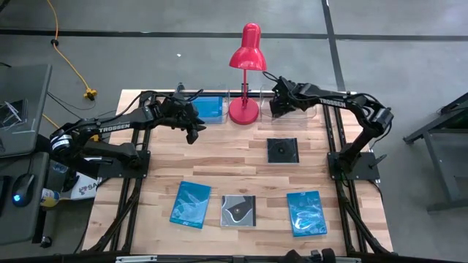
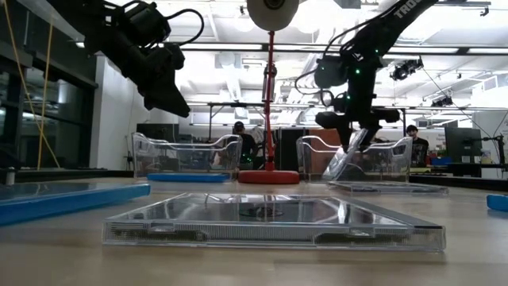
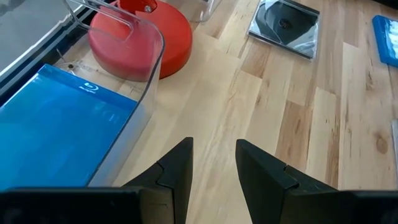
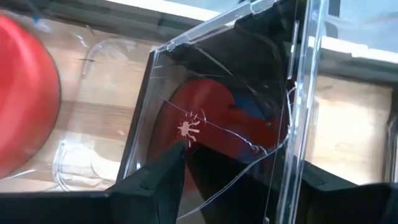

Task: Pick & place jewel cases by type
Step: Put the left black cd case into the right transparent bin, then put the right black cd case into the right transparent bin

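My right gripper (image 1: 280,109) is at the far right of the table, over a clear tray (image 1: 316,111), shut on a dark jewel case (image 4: 236,106) with a cracked clear cover. My left gripper (image 3: 214,146) hangs open above the wood beside the other clear tray (image 3: 146,93), where a blue jewel case (image 3: 62,134) lies flat. Lying flat on the table are a dark case (image 1: 282,150), two blue cases (image 1: 191,204) (image 1: 306,212) and a dark case with a white swirl (image 1: 238,210). My right gripper pinches the jewel case between its two fingers, one finger (image 4: 158,180) lying on the cracked clear cover (image 4: 186,134). The fingers come slanting down from above. The case is tilted steeply, its lower end (image 2: 337,173) down inside the tray; whether it touches the tray floor I cannot tell.
A red desk lamp (image 1: 244,109) stands between the two trays at the far edge, its shade (image 1: 248,55) above the table's back. Bare wood lies in the middle of the table between the trays and the near row of cases.
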`<state>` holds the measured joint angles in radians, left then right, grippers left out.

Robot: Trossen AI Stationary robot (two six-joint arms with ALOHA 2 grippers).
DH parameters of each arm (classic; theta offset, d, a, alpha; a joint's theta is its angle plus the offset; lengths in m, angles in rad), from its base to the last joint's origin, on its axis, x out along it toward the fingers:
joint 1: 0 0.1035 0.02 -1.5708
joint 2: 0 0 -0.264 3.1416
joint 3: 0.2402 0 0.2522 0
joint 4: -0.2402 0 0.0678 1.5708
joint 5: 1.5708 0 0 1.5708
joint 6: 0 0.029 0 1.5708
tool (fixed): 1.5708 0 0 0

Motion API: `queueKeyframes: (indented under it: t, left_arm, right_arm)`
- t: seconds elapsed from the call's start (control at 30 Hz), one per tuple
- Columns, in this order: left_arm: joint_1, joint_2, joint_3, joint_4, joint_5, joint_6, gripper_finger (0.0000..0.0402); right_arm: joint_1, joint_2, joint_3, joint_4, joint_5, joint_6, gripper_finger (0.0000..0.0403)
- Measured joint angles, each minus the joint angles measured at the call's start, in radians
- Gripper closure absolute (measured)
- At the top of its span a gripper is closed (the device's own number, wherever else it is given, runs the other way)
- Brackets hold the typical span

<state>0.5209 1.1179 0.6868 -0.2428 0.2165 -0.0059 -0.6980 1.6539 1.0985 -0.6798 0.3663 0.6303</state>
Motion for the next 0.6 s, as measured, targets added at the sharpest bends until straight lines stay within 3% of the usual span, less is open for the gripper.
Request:
queueKeyframes:
  t: [0.17, 0.6]
  left_arm:
    - [0.000, 0.000, 0.000, 0.000, 0.000, 0.000, 0.0282]
    - [0.000, 0.000, 0.000, 0.000, 0.000, -0.001, 0.0282]
  right_arm:
    - [0.004, 0.000, 0.000, 0.038, -0.032, -0.034, 0.0208]
    - [0.004, 0.000, -0.002, 0.031, -0.071, -0.030, 0.0098]
